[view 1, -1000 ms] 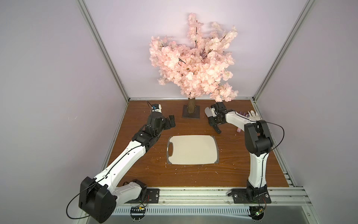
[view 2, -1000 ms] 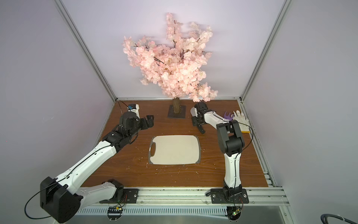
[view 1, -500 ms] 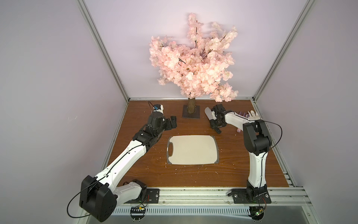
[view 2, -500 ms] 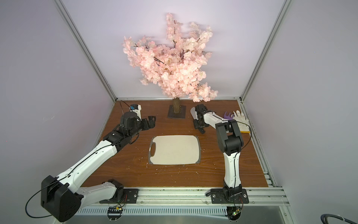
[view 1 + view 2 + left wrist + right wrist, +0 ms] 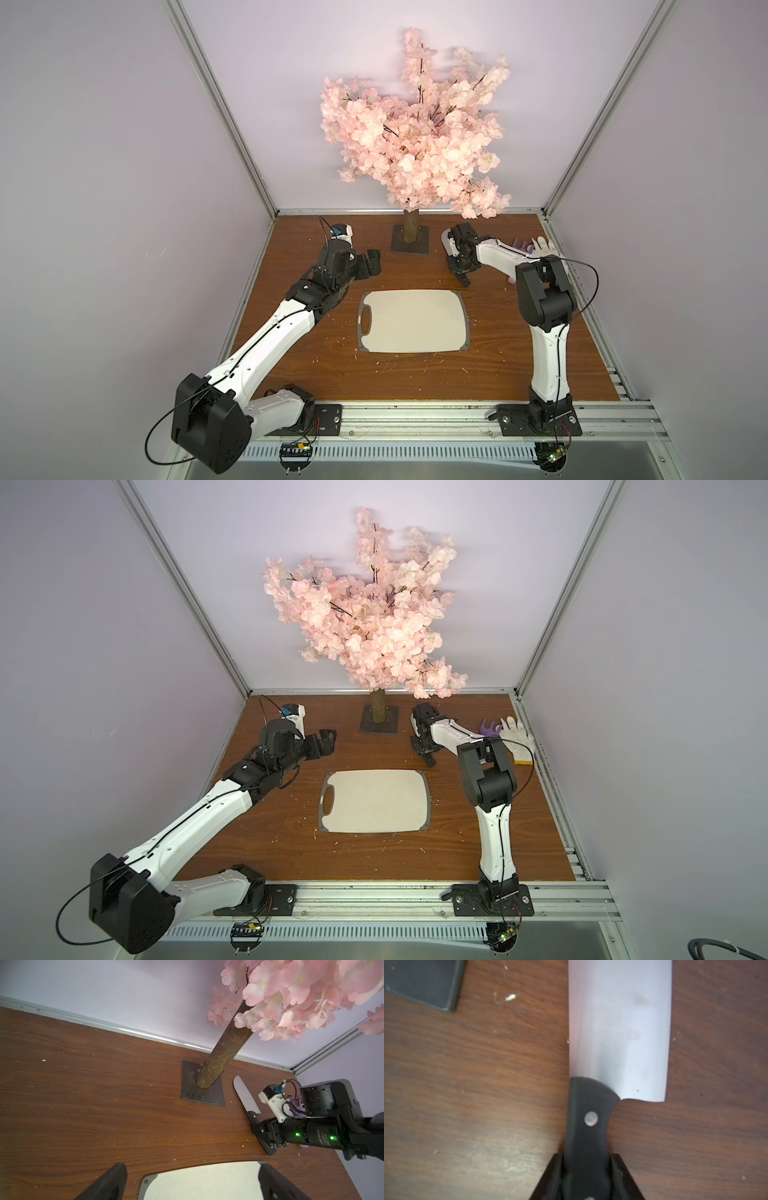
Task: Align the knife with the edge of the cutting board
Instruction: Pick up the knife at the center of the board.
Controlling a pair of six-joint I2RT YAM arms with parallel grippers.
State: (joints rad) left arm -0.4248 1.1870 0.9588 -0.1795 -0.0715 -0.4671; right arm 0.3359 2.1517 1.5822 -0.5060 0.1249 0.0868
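Knife (image 5: 245, 1095) lies on the tabletop (image 5: 415, 382), just right of the tree's base plate (image 5: 410, 249). From the left: left fingers (image 5: 112, 1184) spread wide, holding nothing; the cutting board (image 5: 415, 320) sits centred, apart from the blade; right fingers (image 5: 552, 1174) clamp the black handle; a white glove (image 5: 515, 739) lies far right.

Both top views: high above the near edge of the table (image 5: 415, 378), over the arm bases, pitched steeply down toward the far edge. Whole table in frame, near-identical, slight sideways offset.

Left wrist view: low over the table, facing the far right corner. In frame: tree trunk (image 5: 224, 1051), knife (image 5: 245, 1095), right claw (image 5: 262, 1138), far edge of cutting board (image 5: 207, 1180).

Right wrist view: very close, straight down on knife handle and blade heel, base plate (image 5: 421, 982) corner.

Shared by both wrist views: knife, base plate.
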